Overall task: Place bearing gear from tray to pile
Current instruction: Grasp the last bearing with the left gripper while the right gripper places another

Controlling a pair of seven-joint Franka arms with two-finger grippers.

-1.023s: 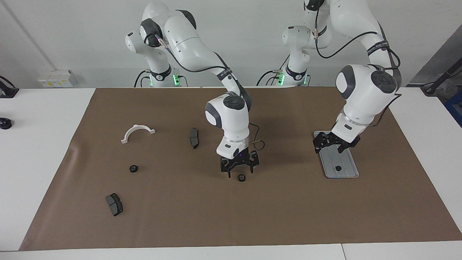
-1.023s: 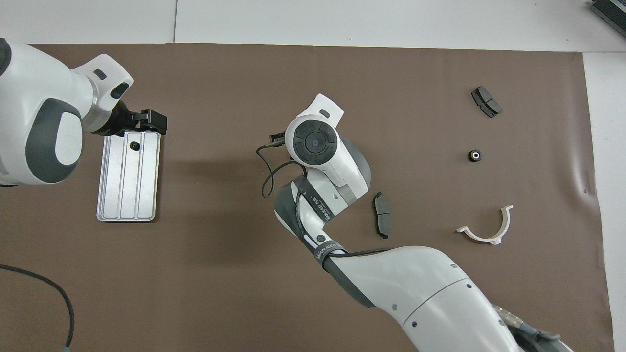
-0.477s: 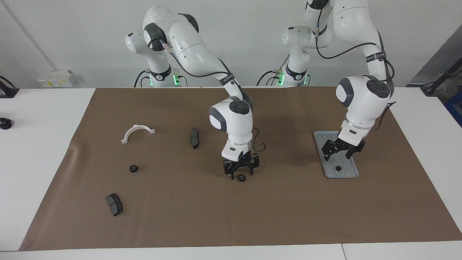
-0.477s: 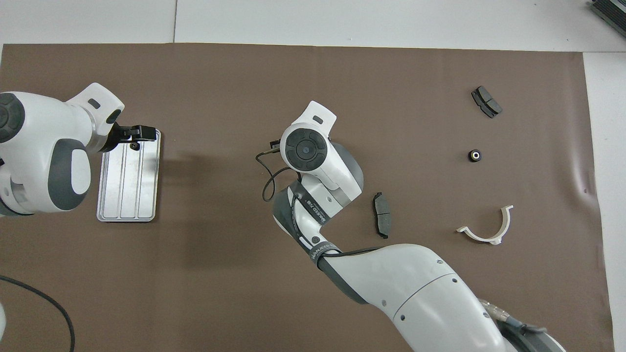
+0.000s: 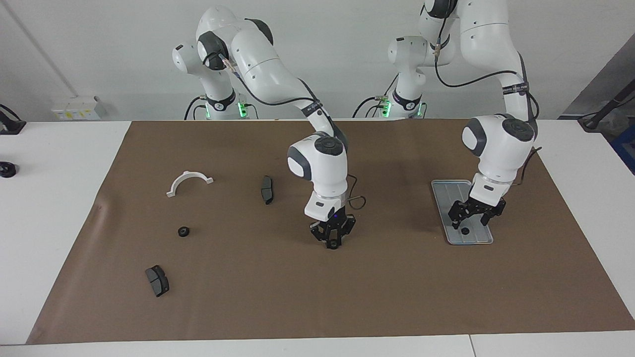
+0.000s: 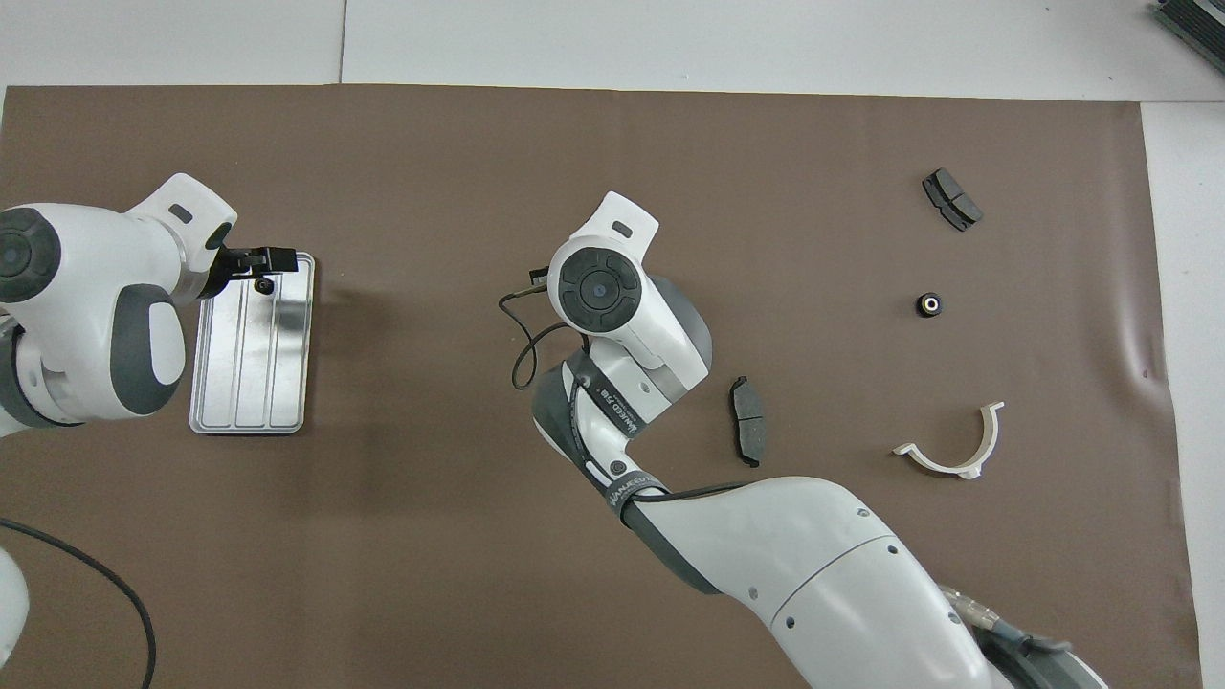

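The left arm comes in from its base, bends at the elbow and points its wrist steeply down over the tray (image 5: 449, 191) (image 6: 249, 383), which lies on the brown mat (image 5: 397, 297) toward the left arm's end of the counter. The left pincer (image 5: 470, 222) (image 6: 254, 260) hangs with its fingers spread just above the tray's end farther from the robots. There a small dark bearing gear (image 5: 465, 231) (image 6: 265, 284) sits on the grooved metal, close under the fingertips; whether they touch it cannot be told. The right arm stretches out from its base to the middle of the mat, forearm sloping down and wrist turned almost straight downward, so that in the overhead view the wrist housing hides its pincer. In the facing view the right pincer (image 5: 333, 242) is down at the mat with its fingertips drawn together around a second gear (image 5: 333, 245), pinching it where it lies. Toward the right arm's end of the counter the pile is scattered: a white bracket (image 5: 189, 181) (image 6: 952, 450) nearest the robots, a curved brake pad (image 5: 267, 189) (image 6: 747, 433) between it and the right arm's wrist, a third gear (image 5: 183, 231) (image 6: 928, 304) farther from the robots than the bracket, and another brake pad (image 5: 157, 280) (image 6: 951, 199) farther out again, all well apart from one another
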